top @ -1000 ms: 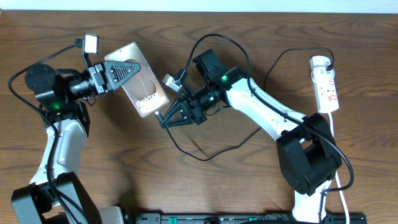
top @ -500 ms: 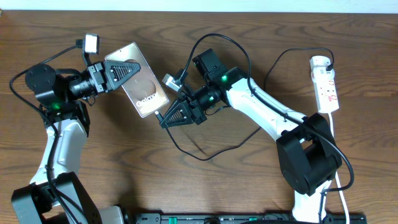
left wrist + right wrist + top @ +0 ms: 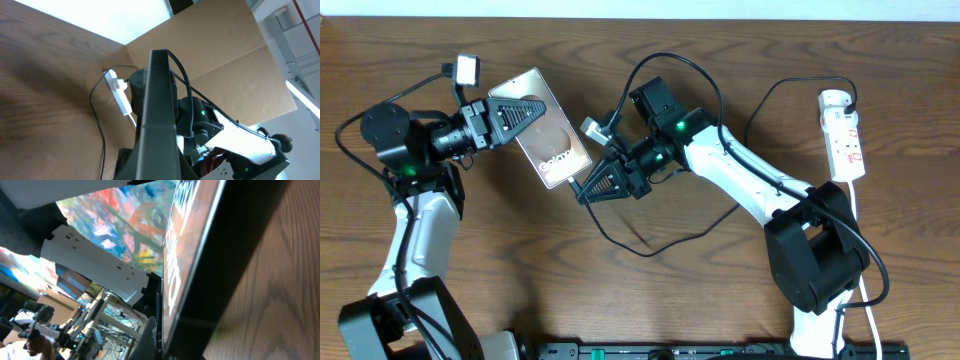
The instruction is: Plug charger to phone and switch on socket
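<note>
The phone (image 3: 552,140), a brownish glossy slab with "Galaxy" lettering, is held off the table at a slant. My left gripper (image 3: 533,108) is shut on its upper half. In the left wrist view the phone (image 3: 159,110) shows edge-on as a dark upright bar. My right gripper (image 3: 587,194) is shut at the phone's lower end, and the charger (image 3: 645,252), a thin black cable, trails out from it in a loop over the table. The plug tip itself is in view. The right wrist view is partly filled by the phone (image 3: 235,255), very close. The socket (image 3: 843,135) lies at the far right.
The white right arm (image 3: 750,180) stretches across the middle of the table. The socket's white cord (image 3: 865,260) runs down the right edge. A black bar (image 3: 720,350) lies along the front edge. A cardboard wall (image 3: 220,50) stands behind the table.
</note>
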`<action>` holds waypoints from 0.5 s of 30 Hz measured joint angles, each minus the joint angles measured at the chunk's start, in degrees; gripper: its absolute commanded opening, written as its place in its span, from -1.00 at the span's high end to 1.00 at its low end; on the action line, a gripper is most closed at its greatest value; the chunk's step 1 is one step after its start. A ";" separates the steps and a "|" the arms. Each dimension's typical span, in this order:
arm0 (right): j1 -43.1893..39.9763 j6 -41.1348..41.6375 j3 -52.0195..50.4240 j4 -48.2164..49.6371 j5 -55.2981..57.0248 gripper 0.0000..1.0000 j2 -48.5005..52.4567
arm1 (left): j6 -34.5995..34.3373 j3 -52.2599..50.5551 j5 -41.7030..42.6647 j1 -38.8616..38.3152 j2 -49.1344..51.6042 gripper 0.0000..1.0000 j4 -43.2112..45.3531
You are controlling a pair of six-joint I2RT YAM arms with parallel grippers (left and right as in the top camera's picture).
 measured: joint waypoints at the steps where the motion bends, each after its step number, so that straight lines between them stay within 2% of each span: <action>1: -0.02 0.46 0.00 0.46 0.00 0.98 0.00 | 0.00 0.00 0.00 0.02 0.00 0.86 0.00; 15: -0.02 2.16 0.00 0.63 0.79 0.98 0.00 | -0.02 0.00 -0.02 0.02 0.00 0.86 0.00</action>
